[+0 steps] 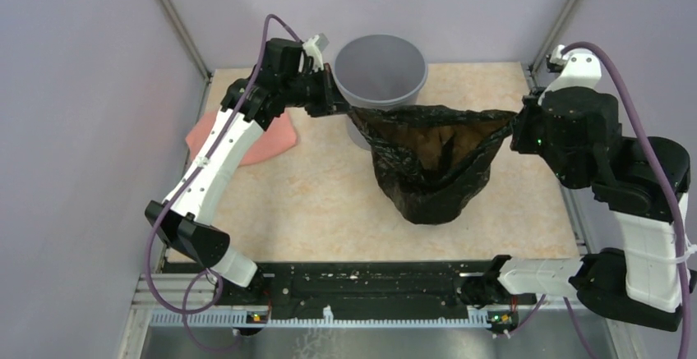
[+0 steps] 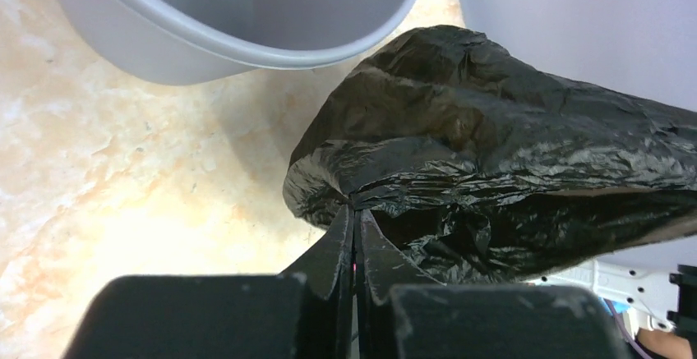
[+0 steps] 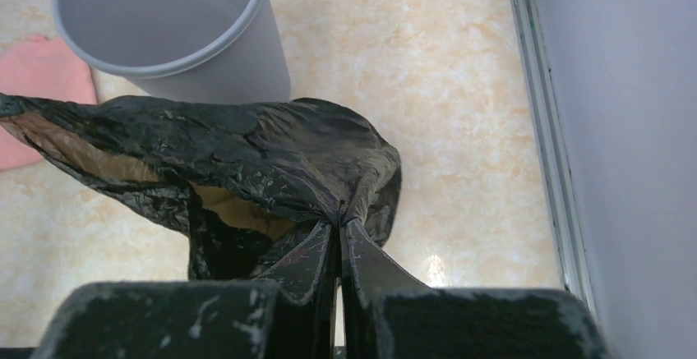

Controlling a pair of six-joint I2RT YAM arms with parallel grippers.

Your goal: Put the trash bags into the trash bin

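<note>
A glossy black trash bag [image 1: 427,162] hangs stretched between my two grippers, its mouth open and brownish inside, its bottom sagging onto the table. My left gripper [image 1: 343,109] is shut on the bag's left rim, right beside the grey round trash bin [image 1: 380,67] at the back. My right gripper [image 1: 516,125] is shut on the bag's right rim. In the left wrist view the jaws [image 2: 355,211] pinch the bag [image 2: 493,154] below the bin [image 2: 246,14]. In the right wrist view the jaws [image 3: 339,223] pinch the bag [image 3: 246,154], with the bin [image 3: 164,22] behind.
A salmon-pink folded cloth [image 1: 271,141] lies at the left of the table, partly under my left arm, and shows in the right wrist view [image 3: 33,80]. Metal frame rails and grey walls bound the table on the left, back and right [image 3: 546,145].
</note>
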